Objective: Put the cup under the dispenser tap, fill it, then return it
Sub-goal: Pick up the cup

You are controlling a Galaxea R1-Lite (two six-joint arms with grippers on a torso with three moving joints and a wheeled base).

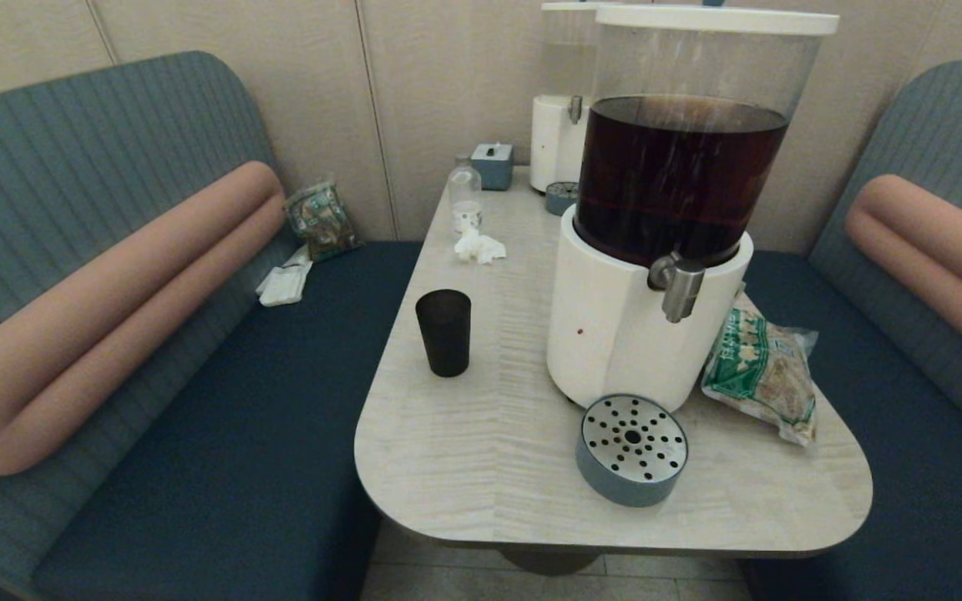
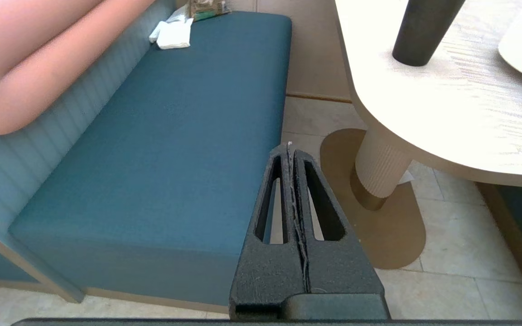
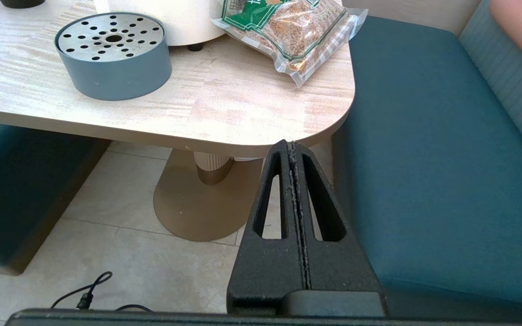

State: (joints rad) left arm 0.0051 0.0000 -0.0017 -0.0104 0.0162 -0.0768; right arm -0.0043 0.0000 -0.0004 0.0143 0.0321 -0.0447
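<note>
Standing: tapered matte-black cup [image 1: 443, 332]

No text can be read with certainty anywhere. The snack bag [image 1: 761, 367] lying beside the white dispenser base carries pale characters on a green band, too small to make out from the head view; the right wrist view cuts off most of that band. The packet [image 1: 321, 219] on the left bench seat and the label of the small clear bottle [image 1: 466, 200] show print that cannot be read.
</note>
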